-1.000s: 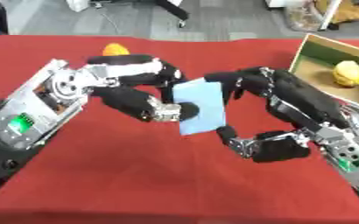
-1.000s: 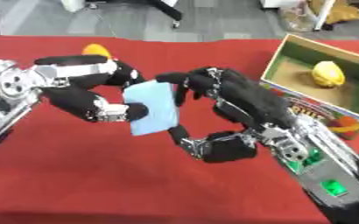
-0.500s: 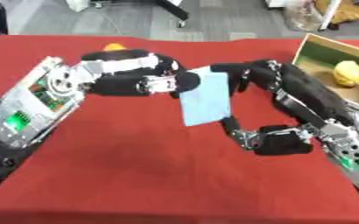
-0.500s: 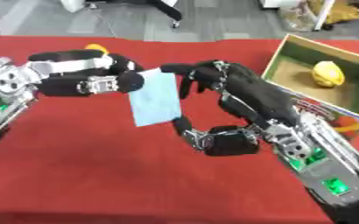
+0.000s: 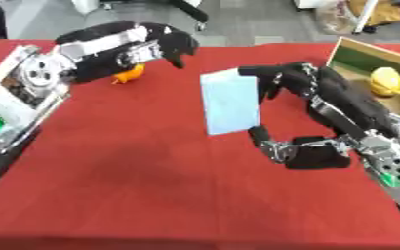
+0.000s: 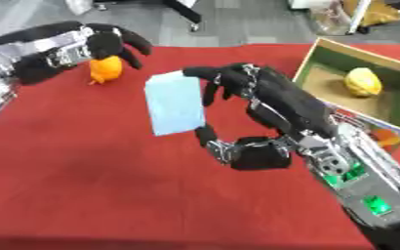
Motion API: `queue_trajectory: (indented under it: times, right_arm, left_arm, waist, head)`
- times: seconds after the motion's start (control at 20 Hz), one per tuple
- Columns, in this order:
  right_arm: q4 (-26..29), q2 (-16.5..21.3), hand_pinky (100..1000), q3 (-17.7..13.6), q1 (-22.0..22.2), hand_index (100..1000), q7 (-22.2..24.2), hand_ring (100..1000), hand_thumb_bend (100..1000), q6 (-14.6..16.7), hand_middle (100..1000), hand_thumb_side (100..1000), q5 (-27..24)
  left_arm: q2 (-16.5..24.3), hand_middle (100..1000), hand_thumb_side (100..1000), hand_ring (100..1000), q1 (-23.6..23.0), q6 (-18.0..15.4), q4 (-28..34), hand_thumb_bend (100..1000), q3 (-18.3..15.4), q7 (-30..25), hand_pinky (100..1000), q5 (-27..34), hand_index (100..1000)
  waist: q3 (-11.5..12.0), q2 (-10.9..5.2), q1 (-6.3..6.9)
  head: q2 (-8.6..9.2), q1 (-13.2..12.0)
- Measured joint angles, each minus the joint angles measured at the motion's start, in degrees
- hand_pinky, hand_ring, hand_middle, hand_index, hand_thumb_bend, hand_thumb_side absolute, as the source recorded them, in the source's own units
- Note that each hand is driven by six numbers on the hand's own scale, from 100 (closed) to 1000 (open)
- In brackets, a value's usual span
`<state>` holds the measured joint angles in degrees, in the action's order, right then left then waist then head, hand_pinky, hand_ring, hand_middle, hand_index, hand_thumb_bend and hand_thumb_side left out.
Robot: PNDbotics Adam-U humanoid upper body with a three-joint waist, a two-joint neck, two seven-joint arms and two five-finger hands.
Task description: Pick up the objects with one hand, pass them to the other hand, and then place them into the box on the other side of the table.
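Observation:
A light blue flat rectangular pad (image 5: 230,100) hangs upright above the red table. My right hand (image 6: 276,100) is shut on it, fingers over its top right edge and thumb (image 5: 271,146) under its lower edge. At the upper left my left hand (image 5: 156,45) is apart from the pad, with its fingers relaxed and holding nothing. A small orange object (image 6: 105,68) lies on the cloth just below that hand. The open box (image 6: 310,57) with a green inside stands at the right edge, and a yellow fruit-like thing (image 6: 361,82) lies in it.
A red cloth (image 5: 152,185) covers the table, bare across the front and middle. Beyond the far edge are grey floor and chair legs (image 5: 186,10). Something orange (image 6: 390,141) shows by the box's near side.
My left hand has let go of the blue pad and drawn back up and left. The right hand alone now holds the pad, in about the same place.

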<state>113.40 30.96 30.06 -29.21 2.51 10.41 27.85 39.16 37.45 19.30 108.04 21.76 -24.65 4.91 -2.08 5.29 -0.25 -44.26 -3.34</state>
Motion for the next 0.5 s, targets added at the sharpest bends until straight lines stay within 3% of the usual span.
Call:
queue_trajectory:
  times: [0.25,0.35,0.4,0.5]
  right_arm:
    - [0.0,2.7,519,-4.11,3.19,502,-2.96,647,109,-2.01,512,184,0.56]
    - [0.0,4.21,513,-6.38,4.82,491,-4.54,643,100,-3.36,507,100,0.25]
    - [0.0,4.92,509,-7.55,5.63,490,-5.32,645,100,-4.12,507,165,0.01]
    - [0.0,6.4,504,-10.06,7.32,485,-6.92,646,100,-5.69,506,175,-0.76]
  left_arm:
    - [2.01,775,931,745,-3.6,-0.77,0.91,465,-4.91,3.84,962,1.61,860]
    - [2.7,751,930,723,-5.45,-1.43,1.4,394,-6.87,5.47,953,2.95,845]
    - [2.95,741,887,712,-6.38,-1.81,1.73,390,-7.82,6.29,950,3.58,841]
    - [3.23,728,871,700,-8.46,-2.65,2.51,377,-9.58,7.91,945,4.81,834]
  waist:
    - [0.09,0.0,0.0]
    - [0.18,0.0,0.0]
    - [0.19,0.0,0.0]
    - [0.29,0.0,0.0]
  head:
    - [0.0,0.74]
    - [0.0,1.23]
    - [0.0,1.51]
    - [0.0,2.11]
